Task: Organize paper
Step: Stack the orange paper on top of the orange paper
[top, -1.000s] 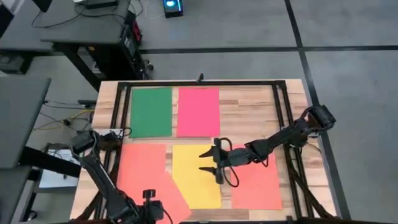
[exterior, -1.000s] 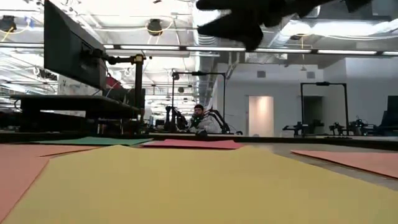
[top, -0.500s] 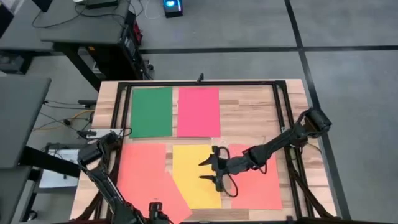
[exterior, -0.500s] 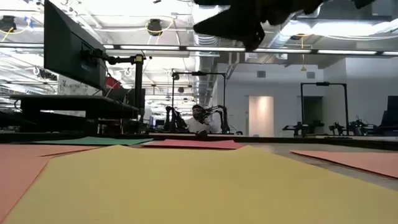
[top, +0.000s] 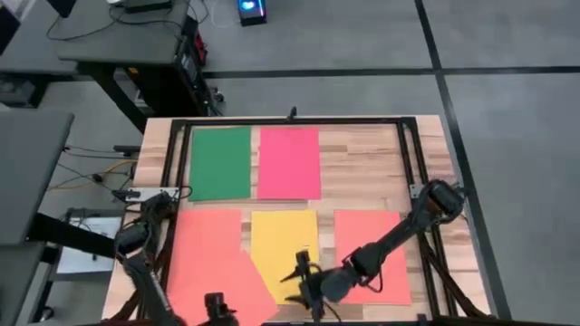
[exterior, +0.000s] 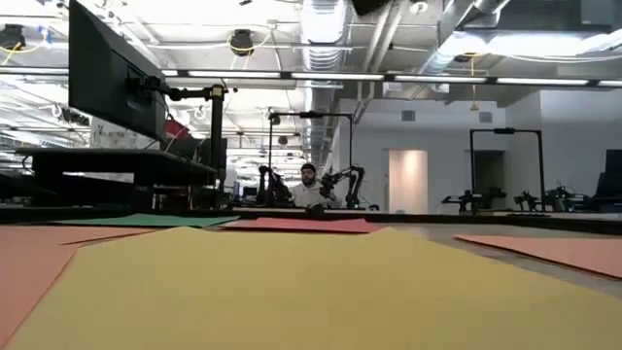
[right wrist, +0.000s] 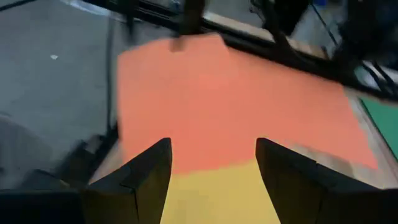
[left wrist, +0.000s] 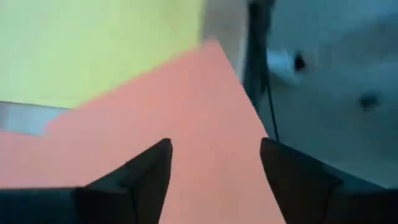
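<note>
Six sheets of paper lie flat on the wooden table. A green sheet (top: 220, 163) and a pink-red sheet (top: 289, 163) are at the far side. Two orange sheets (top: 210, 261), a yellow sheet (top: 285, 254) and a third orange sheet (top: 373, 254) are at the near side. One of the left orange sheets overlaps the yellow sheet's near left corner. My right gripper (top: 301, 281) (right wrist: 213, 146) hovers open above the yellow sheet's near edge. My left gripper (top: 216, 301) (left wrist: 214, 146) stands open above the left orange sheets (left wrist: 186, 174) at the table's near edge.
A black metal frame (top: 294, 120) runs around the table top. Bare wood (top: 362, 163) lies to the right of the pink-red sheet. In the low view a person (exterior: 309, 185) sits beside another robot arm far behind the table.
My right gripper has travelled from the yellow sheet's far right corner toward the table's near edge, staying open, and has all but left the low view's top. My left arm has drawn back toward the near edge. The sheets have not moved.
</note>
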Controlling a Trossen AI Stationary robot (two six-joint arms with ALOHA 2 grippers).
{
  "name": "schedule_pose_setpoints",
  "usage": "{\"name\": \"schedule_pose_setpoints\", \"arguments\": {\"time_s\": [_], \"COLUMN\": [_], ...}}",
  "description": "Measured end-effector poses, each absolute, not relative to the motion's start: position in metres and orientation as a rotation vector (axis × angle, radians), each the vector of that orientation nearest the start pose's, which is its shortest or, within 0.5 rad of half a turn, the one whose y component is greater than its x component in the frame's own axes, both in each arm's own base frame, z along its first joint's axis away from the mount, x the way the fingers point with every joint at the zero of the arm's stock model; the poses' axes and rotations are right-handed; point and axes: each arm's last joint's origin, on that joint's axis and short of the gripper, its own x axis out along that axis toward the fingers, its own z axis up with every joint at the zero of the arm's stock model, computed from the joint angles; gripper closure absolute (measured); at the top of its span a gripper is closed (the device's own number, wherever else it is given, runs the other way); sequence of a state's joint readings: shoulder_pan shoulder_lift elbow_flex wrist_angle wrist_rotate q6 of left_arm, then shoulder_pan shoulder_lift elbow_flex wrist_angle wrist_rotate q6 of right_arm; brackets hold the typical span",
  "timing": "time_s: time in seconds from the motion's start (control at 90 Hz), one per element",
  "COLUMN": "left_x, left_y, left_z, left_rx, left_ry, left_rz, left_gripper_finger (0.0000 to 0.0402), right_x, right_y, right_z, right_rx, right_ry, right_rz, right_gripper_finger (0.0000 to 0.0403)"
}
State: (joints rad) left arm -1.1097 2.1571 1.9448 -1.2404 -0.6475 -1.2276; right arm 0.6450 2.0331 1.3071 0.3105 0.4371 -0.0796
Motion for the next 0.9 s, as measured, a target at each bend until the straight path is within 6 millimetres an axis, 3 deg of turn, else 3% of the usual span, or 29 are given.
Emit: {"name": "schedule_pose_setpoints", "arguments": {"time_s": [0.178, 0.367, 0.656, 0.9], "left_x": [0.180, 0.173, 0.150, 0.166], "left_y": [-0.375, -0.378, -0.380, -0.369], "left_z": [0.242, 0.242, 0.242, 0.242], "left_rx": [-0.206, -0.398, -0.478, -0.451], "left_ry": [0.866, 0.838, 0.824, 0.836], "left_rz": [0.389, 0.467, 0.538, 0.603], "left_gripper_finger": [0.0173, 0.0181, 0.0235, 0.0289], "right_x": [0.392, 0.425, 0.452, 0.453], "right_y": [0.301, 0.327, 0.354, 0.352], "right_z": [0.175, 0.167, 0.156, 0.146], "right_rx": [-0.432, -0.509, -0.654, -0.702], "right_ry": [0.362, 0.480, 0.499, 0.561], "right_rz": [0.240, 0.241, 0.282, 0.284], "right_gripper_finger": [0.0181, 0.0181, 0.0181, 0.0181]}}
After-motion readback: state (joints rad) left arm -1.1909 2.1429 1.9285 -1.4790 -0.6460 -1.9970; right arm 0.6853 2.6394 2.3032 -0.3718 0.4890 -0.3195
